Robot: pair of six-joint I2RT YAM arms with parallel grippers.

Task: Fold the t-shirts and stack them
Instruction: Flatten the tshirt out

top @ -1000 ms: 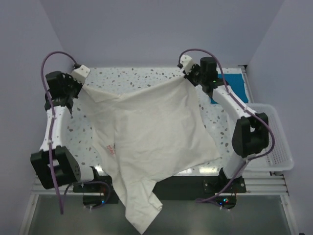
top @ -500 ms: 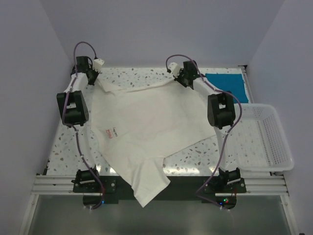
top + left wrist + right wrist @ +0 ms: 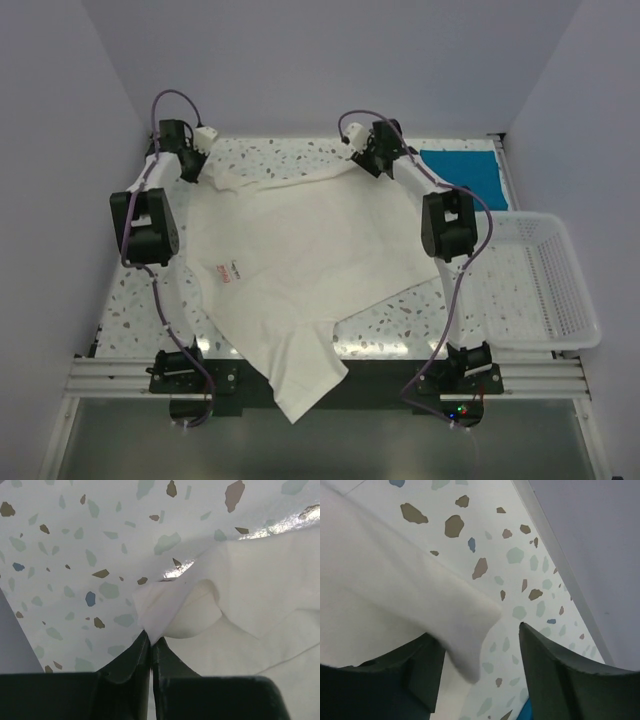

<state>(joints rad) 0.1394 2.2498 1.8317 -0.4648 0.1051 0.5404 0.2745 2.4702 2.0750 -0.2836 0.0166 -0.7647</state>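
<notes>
Two changes stand out against one second ago: the cream-white shirt (image 3: 300, 270), which then hung stretched in the air between the two hands, now lies spread on the bench (image 3: 130, 300), and both hands have gone out to the far edge; in the last half second almost nothing more has moved, so I judge the laying-out to be finished. The left hand (image 3: 150, 640) is closed tight, its two fingers pressed together on a folded corner of the shirt, which bulges up just ahead of the tips; the rest of the cloth runs away to the right of this hand. The right hand (image 3: 479, 637) stands wide open and grips nothing; the other far corner lies loose between its fingers, nearer to the left one; so this side appears released, while the left side is not yet let go. Well behind both hands, one sleeve (image 3: 300, 390) hangs over the near edge of the bench, so the shirt is not wholly flat. The teal-blue shirt (image 3: 462, 170) lies folded just to the right of the right hand, apart from the cream-white shirt; the white basket (image 3: 560, 290) stands further right and nearer. In my judgement the folding can begin once the left hand opens; the stacking is not yet done.
</notes>
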